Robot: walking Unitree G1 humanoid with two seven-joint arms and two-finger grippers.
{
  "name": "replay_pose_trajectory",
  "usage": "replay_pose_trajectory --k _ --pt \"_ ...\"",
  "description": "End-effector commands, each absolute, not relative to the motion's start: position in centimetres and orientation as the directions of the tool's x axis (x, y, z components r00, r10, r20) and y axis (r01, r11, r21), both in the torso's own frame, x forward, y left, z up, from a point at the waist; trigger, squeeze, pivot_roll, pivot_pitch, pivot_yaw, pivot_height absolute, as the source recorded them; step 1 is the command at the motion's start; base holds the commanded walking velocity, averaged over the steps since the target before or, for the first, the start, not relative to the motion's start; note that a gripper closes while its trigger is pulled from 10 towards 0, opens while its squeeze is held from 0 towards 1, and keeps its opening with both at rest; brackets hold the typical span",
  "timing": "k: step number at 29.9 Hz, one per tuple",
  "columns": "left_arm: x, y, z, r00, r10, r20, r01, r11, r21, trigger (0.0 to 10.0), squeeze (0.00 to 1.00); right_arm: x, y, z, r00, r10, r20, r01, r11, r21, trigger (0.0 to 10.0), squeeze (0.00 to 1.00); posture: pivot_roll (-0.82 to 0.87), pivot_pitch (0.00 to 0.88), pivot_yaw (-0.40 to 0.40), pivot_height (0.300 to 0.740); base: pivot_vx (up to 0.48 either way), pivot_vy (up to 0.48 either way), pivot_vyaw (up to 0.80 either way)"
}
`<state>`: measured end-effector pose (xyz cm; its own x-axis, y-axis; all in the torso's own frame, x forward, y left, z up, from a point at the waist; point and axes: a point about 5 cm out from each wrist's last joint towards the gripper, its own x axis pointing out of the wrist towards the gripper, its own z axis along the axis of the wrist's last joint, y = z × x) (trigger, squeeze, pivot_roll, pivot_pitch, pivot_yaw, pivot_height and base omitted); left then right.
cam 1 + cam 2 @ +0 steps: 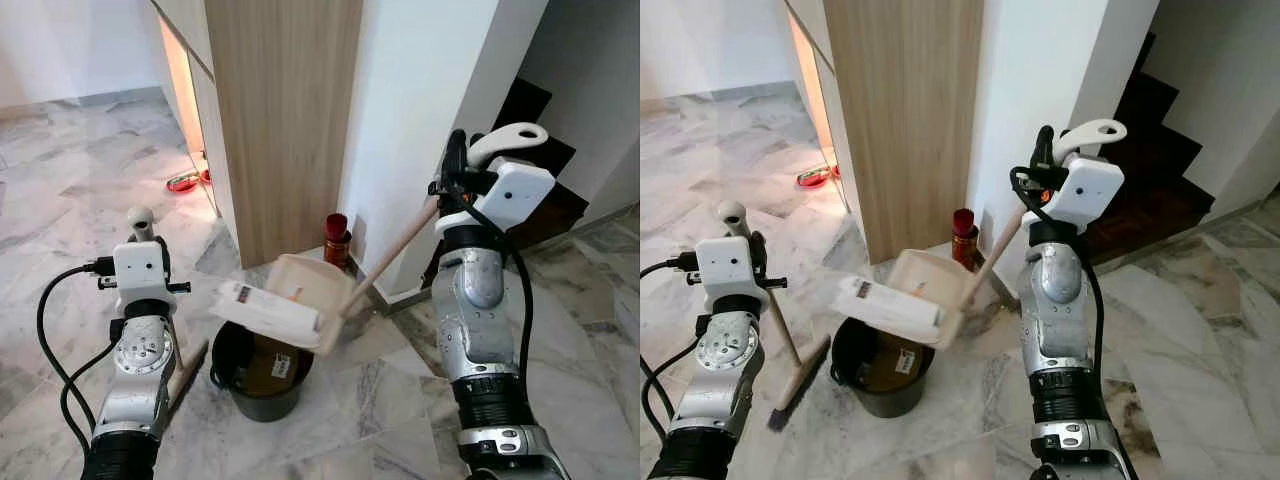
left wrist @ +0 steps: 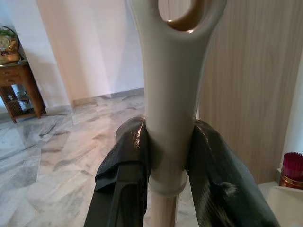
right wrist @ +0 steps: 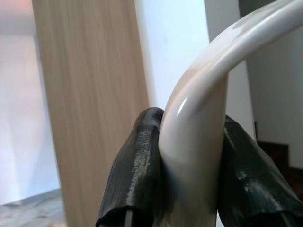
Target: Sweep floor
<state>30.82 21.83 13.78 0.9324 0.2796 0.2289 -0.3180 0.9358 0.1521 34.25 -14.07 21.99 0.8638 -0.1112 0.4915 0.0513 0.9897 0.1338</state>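
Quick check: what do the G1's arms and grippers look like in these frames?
Both arms are silver metal with round joints, black ribbed cuffs and white boxy wrist modules. Black cables loop beside the left arm and along the right arm. Each gripper has two black, worn-looking fingers.

Head eyes look down; wrist cameras sit close behind tools.

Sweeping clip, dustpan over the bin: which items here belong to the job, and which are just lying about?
In use:
- dustpan, tipped over the bin, its handle held by the right pincer
- broom, its handle held by the left pincer
- black bin on the floor below the dustpan

Lying about:
- red bowl on the floor by the cabinet
- red-topped jar at the wall
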Motion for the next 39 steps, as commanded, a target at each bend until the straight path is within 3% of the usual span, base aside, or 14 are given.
replay_pose_trajectory --k 1,7,17,39 --pt "30.8 21.7 15.2 0.920 0.255 0.299 -0.313 0.935 0.165 10.0 0.00 34.2 -13.4 24.6 0.798 -0.081 0.597 0.041 0.996 0.081 10.0 0.00 0.06 0.000 -0.043 0.740 0.000 0.000 0.00" --pt "30.8 21.6 15.2 0.920 0.255 0.298 -0.312 0.936 0.162 10.0 0.00 33.8 -12.0 25.5 0.764 0.025 0.645 -0.012 1.000 -0.024 10.0 0.00 0.05 0.000 -0.047 0.740 0.000 0.000 0.00" --pt "30.7 21.5 15.1 0.918 0.263 0.298 -0.319 0.935 0.155 10.0 0.00 33.1 -10.3 26.5 0.713 0.141 0.687 -0.128 0.989 -0.071 10.0 0.00 0.05 0.000 -0.057 0.740 0.000 0.000 0.00" --pt "30.5 21.6 15.0 0.914 0.273 0.300 -0.326 0.934 0.147 10.0 0.00 29.7 -6.0 27.0 0.538 0.504 0.676 -0.352 0.863 -0.363 10.0 0.00 0.05 0.000 -0.064 0.740 0.000 0.000 0.00"
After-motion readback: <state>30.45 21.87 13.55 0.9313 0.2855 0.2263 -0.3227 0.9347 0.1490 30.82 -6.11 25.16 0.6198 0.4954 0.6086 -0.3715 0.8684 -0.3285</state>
